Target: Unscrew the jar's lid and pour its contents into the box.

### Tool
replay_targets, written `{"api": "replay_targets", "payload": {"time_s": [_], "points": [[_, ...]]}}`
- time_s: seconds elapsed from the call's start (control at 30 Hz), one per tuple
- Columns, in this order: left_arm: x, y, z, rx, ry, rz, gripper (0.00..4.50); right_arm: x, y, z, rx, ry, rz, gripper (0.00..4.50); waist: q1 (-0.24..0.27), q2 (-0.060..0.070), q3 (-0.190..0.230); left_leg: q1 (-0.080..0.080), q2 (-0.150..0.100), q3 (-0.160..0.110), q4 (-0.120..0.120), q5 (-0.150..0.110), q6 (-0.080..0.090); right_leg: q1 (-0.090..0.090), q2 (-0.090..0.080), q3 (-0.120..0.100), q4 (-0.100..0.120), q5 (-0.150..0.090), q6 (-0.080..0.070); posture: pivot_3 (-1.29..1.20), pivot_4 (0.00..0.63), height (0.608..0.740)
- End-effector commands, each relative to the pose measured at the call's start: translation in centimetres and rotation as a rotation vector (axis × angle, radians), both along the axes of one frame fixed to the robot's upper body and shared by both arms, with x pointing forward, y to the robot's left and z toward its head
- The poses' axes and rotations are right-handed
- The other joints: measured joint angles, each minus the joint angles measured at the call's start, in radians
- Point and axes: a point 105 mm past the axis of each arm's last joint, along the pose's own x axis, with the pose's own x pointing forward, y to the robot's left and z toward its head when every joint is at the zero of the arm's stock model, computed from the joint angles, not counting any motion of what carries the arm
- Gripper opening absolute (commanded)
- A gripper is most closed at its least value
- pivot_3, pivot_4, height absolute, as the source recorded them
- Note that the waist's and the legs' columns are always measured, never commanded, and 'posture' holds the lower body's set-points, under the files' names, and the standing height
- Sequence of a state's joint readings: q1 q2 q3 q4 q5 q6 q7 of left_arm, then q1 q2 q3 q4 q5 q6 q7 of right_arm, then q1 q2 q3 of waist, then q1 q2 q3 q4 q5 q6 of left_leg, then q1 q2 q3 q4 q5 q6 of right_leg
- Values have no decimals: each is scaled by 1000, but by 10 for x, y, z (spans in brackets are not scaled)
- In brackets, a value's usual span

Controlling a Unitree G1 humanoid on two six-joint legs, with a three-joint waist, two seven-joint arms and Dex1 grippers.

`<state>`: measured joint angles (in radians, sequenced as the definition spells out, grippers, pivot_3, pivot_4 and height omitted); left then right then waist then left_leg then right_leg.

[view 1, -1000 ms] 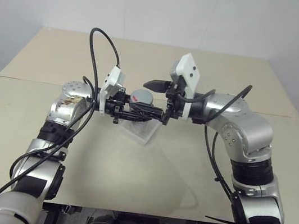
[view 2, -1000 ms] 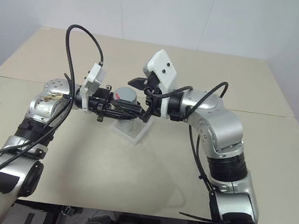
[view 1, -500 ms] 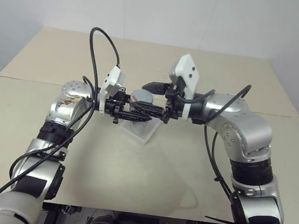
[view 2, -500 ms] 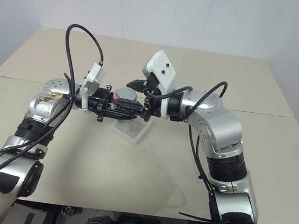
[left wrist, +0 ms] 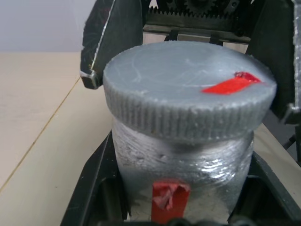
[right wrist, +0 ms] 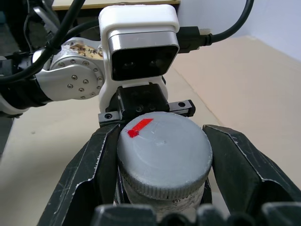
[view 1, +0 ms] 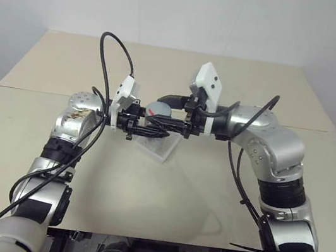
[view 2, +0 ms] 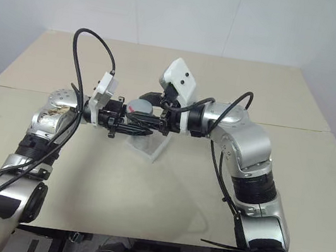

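Above the middle of the beige table (view 1: 162, 202), we hold a small clear jar (left wrist: 181, 165) upright between our two arms, raised off the surface. Our left gripper (view 1: 149, 122) reaches in level from the left, its jaws clamped on the jar's clear body just below the cap; a scrap of red tape (left wrist: 169, 197) marks the jar's side, seen in the left wrist view. Our right gripper (right wrist: 162, 155) comes in from the right, angled slightly downward, and its two black jaws are pressed against opposite sides of the lid (right wrist: 163, 153), a round grey screw cap with a ribbed edge and a red strip (right wrist: 139, 127) on its flat top. The lid sits on the jar, level and square with it. In the right wrist view the white camera housing (right wrist: 139, 40) on our left wrist stands just beyond the jar, facing it. Directly beneath the jar and both grippers, the box (view 1: 155, 148), a shallow clear plastic tray with rounded corners, rests on the table, turned at a slight angle to the table's edge; we cannot tell what, if anything, lies in it. A seam (view 1: 33, 90) runs across the table behind the arms, and black cables (view 1: 111, 59) loop up from our wrists.
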<state>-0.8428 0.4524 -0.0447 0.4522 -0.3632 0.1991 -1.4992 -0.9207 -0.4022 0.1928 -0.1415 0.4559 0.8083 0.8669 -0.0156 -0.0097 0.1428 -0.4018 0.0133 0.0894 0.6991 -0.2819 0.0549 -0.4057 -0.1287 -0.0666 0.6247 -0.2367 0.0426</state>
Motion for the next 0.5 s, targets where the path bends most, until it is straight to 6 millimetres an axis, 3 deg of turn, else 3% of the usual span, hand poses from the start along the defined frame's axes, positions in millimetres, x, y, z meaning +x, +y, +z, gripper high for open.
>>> {"api": "replay_targets", "payload": {"time_s": [0.03,0.33,0.5], "points": [[-6,-3,-4,21,-5,-34,2004,0,-12,39,67,-105,-7,2757,0,0,0,0,0,0,0,0,0,0,0,0,0,0,0,0,150,740],[-7,0,-6,28,3,-29,2004,1,-24,62,145,-110,-1,2757,1,0,0,0,0,0,0,0,0,0,0,0,0,0,0,0,150,740],[-1,4,2,13,-24,8,2004,10,-42,51,127,-123,-90,2757,3,0,0,0,0,0,0,0,0,0,0,0,0,0,0,0,150,740]]}}
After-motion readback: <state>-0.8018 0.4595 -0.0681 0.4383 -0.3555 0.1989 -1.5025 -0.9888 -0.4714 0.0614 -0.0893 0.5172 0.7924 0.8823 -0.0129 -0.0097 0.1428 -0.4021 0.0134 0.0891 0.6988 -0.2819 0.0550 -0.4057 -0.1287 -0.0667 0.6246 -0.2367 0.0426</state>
